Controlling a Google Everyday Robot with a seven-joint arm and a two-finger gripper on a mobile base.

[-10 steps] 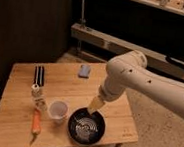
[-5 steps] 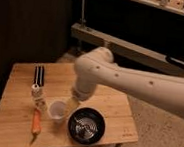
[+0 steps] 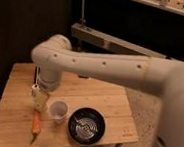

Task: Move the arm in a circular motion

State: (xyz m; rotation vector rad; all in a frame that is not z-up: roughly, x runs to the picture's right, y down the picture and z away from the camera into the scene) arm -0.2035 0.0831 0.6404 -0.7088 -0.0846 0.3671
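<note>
Partly cut off, arm (image 3: 102, 66) over table (image 3: 14, 86) — gripper (image 3: 40, 100) near carrot (image 3: 36, 123) and cup (image 3: 58, 109)

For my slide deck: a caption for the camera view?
White arm reaches over wooden table, gripper near the carrot, beside cup and black bowl.

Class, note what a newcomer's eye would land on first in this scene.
The big white arm spans the picture from the right, its pale gripper hanging over the wooden table at its left side. Near it sit an orange carrot, a white cup and a black bowl.
</note>
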